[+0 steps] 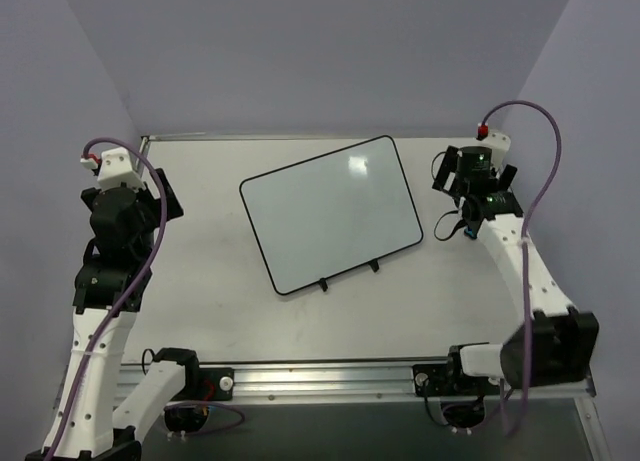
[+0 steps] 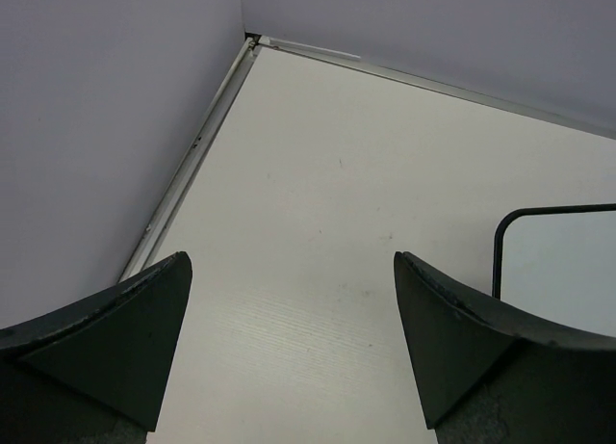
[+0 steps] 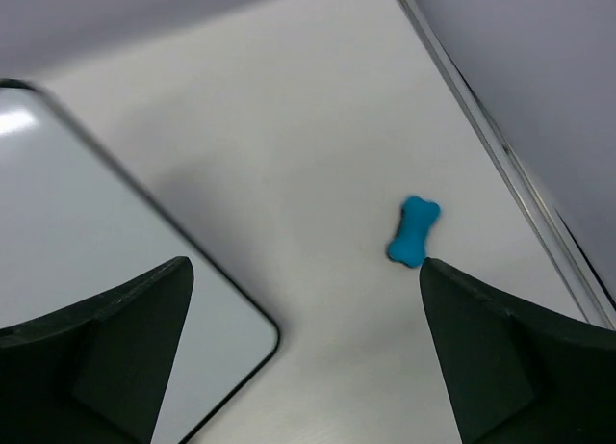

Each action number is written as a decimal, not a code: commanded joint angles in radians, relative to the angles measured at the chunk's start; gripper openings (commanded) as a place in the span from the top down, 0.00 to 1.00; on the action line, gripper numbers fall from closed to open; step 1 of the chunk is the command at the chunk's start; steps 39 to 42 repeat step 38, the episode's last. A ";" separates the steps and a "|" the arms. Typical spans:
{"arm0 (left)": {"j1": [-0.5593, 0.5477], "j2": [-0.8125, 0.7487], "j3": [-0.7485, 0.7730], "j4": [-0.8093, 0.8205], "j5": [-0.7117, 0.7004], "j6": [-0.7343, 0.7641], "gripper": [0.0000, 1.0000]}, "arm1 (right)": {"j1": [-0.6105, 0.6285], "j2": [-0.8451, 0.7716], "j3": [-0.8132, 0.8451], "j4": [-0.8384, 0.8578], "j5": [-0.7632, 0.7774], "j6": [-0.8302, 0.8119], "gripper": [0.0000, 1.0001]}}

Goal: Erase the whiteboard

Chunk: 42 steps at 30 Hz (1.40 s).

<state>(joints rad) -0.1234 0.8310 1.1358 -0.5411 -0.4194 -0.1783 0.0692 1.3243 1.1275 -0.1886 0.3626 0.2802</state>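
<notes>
The whiteboard (image 1: 331,214) lies tilted at the table's middle. It is blank, with a thin black frame and two black clips on its near edge. One corner of it shows in the left wrist view (image 2: 568,261) and two in the right wrist view (image 3: 77,222). A small blue bone-shaped eraser (image 3: 414,231) lies on the table right of the board, under my right arm (image 1: 469,231). My right gripper (image 1: 475,173) is open and empty above it (image 3: 306,263). My left gripper (image 1: 130,191) is open and empty over the far left of the table (image 2: 292,261).
A metal rail (image 2: 192,155) runs along the table's left edge beside the lilac wall. Another rail (image 3: 500,145) runs along the right edge. Walls close in the left, far and right sides.
</notes>
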 commanded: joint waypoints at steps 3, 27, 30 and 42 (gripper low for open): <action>-0.024 -0.134 0.039 -0.066 -0.001 0.014 0.06 | 0.199 -0.388 0.081 -0.184 0.139 -0.078 0.00; -0.140 -0.466 0.157 -0.372 -0.157 0.115 0.06 | 0.331 -0.853 0.054 -0.443 0.243 -0.188 0.00; -0.143 -0.464 0.142 -0.356 -0.157 0.115 0.06 | 0.331 -0.849 0.051 -0.436 0.249 -0.185 0.00; -0.148 -0.463 0.119 -0.330 -0.163 0.117 0.06 | 0.331 -0.850 0.058 -0.445 0.274 -0.187 0.00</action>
